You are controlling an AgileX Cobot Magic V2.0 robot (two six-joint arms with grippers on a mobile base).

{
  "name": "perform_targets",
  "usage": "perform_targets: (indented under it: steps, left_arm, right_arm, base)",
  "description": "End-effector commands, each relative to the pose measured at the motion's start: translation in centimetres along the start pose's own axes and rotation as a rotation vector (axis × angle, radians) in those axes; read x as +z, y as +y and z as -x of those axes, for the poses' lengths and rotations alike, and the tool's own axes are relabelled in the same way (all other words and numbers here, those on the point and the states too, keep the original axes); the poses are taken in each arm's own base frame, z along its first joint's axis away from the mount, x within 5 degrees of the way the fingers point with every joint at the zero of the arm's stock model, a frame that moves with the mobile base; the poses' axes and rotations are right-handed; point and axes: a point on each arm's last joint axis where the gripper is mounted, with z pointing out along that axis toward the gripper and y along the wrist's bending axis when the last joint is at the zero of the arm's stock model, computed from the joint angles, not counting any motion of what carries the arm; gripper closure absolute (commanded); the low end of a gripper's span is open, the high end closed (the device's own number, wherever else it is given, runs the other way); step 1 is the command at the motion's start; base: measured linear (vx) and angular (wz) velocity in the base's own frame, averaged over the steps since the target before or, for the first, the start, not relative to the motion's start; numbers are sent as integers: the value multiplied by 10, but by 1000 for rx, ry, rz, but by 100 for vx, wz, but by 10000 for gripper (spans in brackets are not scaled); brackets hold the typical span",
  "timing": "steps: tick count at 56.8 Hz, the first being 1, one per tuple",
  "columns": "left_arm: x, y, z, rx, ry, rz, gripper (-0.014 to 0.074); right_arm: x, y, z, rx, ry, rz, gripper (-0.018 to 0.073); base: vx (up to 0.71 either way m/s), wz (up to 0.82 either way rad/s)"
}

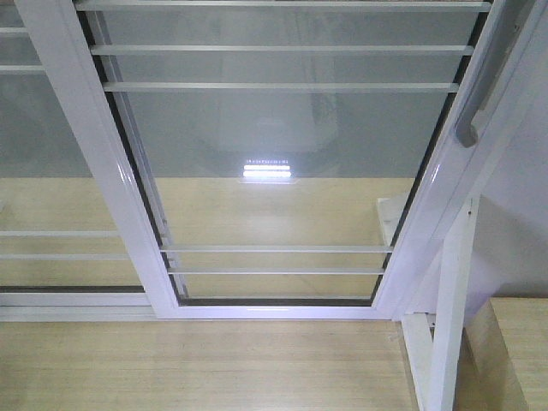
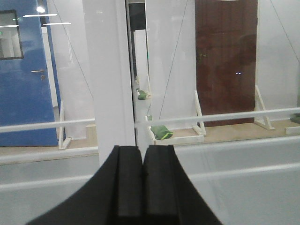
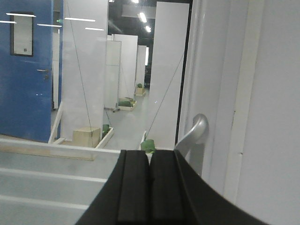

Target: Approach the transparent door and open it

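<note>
The transparent door (image 1: pixel 282 154) fills the front view: clear glass in a glossy white frame, crossed by thin white bars. Its silver-grey pull handle (image 1: pixel 469 107) runs along the right stile. Neither gripper shows in the front view. In the right wrist view my right gripper (image 3: pixel 149 153) is shut with nothing between its black pads. The curved handle (image 3: pixel 196 130) rises just beyond it and slightly to the right, apart from it. My left gripper (image 2: pixel 142 149) is also shut and empty. It faces a white vertical stile (image 2: pixel 108 79) and horizontal bars (image 2: pixel 211 117) close ahead.
A similar barred glass panel (image 1: pixel 51 128) without a handle stands at the left. A white post and brace (image 1: pixel 449 300) and a wooden box (image 1: pixel 505 360) sit low at the right. Wood floor (image 1: pixel 197 368) lies before the door. Behind the glass are a blue door (image 2: pixel 23 93) and a brown door (image 2: pixel 225 61).
</note>
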Motion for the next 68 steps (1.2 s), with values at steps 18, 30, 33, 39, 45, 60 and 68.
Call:
perform_targets:
  steps: [18,30,33,39,45,60,68]
  left_arm:
    - [114,4,61,-168,-74,5,602]
    - [119,3,56,-163,-51,4,601]
    - [120,3,55,-161,-47,4,595]
    - [123,3,52,-161,-37,4,559]
    - [123,3,51,-161,-25,3,485]
    - [123,3,51,-161,-25,3,192]
    - [123,3,52,-161,-38,4,97]
  right_arm:
    - [91,-4,34,-6,9,-13,564]
    - [96,-4,28,-4,44,-8,561]
    - [96,-4,28,-2,44,-8,560]
    - [96,-4,27,-4,50,-6,536]
    - [95,-3,27,-4,55,-5,466]
    - [96,-4,27,-3,52,-6,109]
    - [96,-4,29,-3,28,-11,-45]
  base:
    - [0,0]
    - [0,0]
    - [0,0]
    - [0,0]
    - [0,0]
    - [0,0]
    - [0,0]
